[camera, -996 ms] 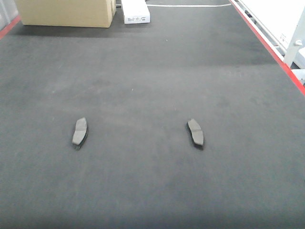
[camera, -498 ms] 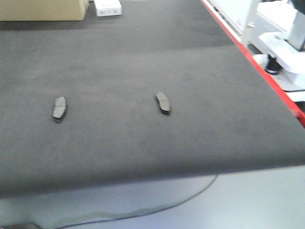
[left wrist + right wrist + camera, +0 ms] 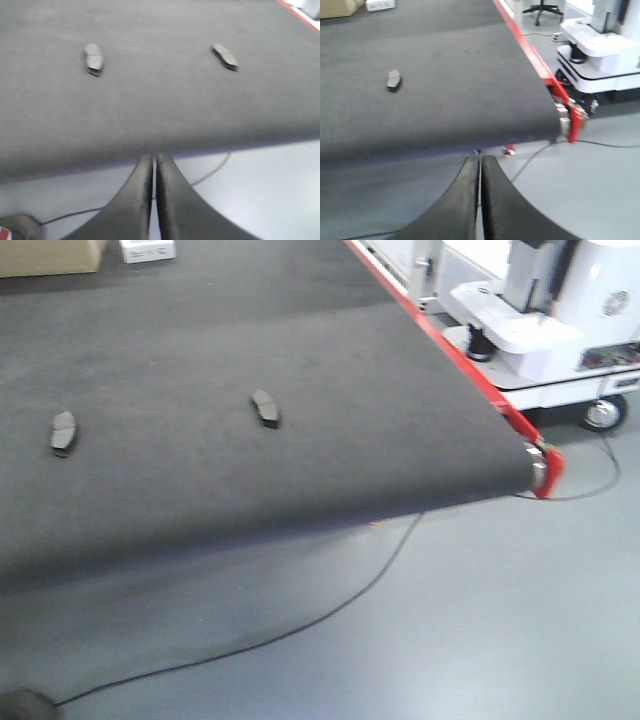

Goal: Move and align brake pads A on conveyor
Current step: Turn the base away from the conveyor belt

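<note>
Charcoal conveyor (image 3: 330,450) carries two brake pads A (image 3: 266,408), well apart. Left gripper (image 3: 154,197) and right gripper (image 3: 480,197), fingers together and empty, hang off its near edge; reaches may fall short.

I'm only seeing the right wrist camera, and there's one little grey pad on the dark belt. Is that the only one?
Observer: No, the front view shows two on the conveyor: the left pad and the right pad.
Operator: Are they touching?
Observer: No, they lie well apart, with bare belt between them.
Operator: Is the other arm holding anything?
Observer: No, the left gripper is shut on nothing.
</note>
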You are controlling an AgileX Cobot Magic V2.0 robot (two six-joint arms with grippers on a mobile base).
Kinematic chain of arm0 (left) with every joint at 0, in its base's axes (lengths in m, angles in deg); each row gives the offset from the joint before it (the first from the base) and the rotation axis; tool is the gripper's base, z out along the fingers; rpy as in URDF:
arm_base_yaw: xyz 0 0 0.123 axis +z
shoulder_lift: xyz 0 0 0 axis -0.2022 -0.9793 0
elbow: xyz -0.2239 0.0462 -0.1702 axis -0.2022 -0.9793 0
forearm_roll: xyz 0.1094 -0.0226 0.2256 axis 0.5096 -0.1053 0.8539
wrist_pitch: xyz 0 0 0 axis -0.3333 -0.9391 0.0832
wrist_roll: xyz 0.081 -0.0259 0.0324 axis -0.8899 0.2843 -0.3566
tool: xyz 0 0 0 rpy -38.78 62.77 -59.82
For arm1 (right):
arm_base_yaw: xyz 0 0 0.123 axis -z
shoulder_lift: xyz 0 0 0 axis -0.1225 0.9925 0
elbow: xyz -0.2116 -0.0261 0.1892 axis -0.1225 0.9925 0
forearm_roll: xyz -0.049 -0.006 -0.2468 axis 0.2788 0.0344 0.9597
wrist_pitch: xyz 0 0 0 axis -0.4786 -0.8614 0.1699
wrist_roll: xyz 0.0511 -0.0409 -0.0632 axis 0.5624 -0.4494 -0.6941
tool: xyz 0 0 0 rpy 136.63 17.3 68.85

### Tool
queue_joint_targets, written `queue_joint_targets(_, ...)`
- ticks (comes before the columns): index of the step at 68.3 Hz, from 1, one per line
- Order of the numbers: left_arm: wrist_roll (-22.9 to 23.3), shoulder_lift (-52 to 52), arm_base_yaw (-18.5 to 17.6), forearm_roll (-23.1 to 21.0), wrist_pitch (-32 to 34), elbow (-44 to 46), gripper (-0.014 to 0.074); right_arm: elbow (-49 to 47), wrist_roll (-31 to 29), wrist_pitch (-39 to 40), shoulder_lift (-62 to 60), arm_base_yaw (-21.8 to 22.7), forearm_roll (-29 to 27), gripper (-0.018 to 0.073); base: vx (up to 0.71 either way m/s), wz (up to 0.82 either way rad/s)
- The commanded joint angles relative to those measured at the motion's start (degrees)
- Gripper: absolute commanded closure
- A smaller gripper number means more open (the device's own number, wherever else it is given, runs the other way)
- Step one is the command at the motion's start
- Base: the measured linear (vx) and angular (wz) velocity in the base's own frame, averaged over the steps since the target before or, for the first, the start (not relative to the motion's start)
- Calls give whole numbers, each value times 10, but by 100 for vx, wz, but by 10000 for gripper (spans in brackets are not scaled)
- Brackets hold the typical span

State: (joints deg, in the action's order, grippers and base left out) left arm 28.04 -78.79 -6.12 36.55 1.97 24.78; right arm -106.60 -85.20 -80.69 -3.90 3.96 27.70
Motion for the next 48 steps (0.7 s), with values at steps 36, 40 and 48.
queue_joint_targets(36,3,-1,-2,13,34,15,603,-15,-7,37,1,4,0,569,-19,-54)
queue_joint_targets(40,3,-1,-2,13,34,15,603,-15,-7,37,1,4,0,569,-15,-73)
queue_joint_targets(48,3,-1,-2,13,34,15,603,-15,-7,37,1,4,0,569,-15,-77)
